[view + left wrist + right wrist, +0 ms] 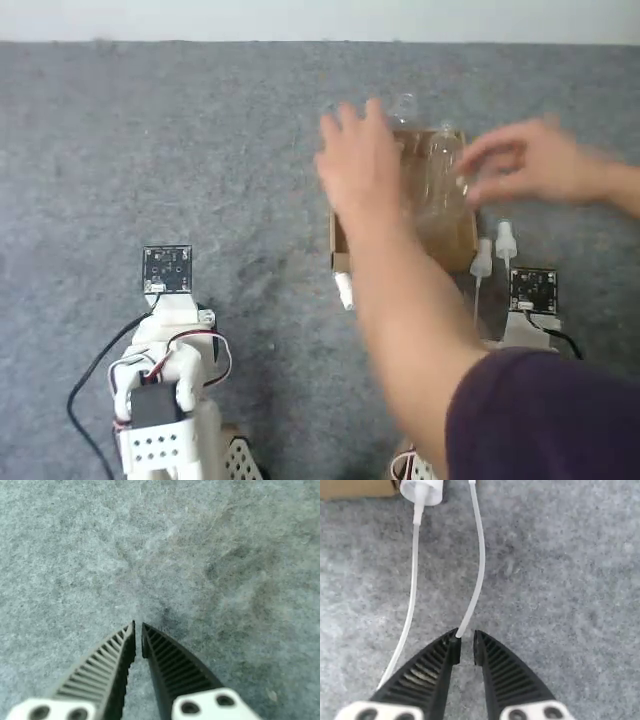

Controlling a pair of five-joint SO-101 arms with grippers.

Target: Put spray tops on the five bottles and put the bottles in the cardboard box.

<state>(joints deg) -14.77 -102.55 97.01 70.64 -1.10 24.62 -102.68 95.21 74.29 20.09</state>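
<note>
The cardboard box (345, 240) lies on the grey carpet at the middle right, with clear bottles (440, 175) inside it. A person's two hands (360, 165) are over the box, touching the bottles. Two white spray tops (483, 262) with long thin tubes lie just right of the box, in front of the right arm (532, 295). In the right wrist view my right gripper (465, 639) is shut and holds nothing; one tube (479, 555) ends at a fingertip, and the other spray top (422, 490) lies beside it. My left gripper (138, 628) is shut over bare carpet.
Another small white piece (345, 290) lies at the box's near left corner. The person's forearm and dark sleeve (540, 420) cover the near right of the table. The left arm (165, 340) stands at the near left, with open carpet around it.
</note>
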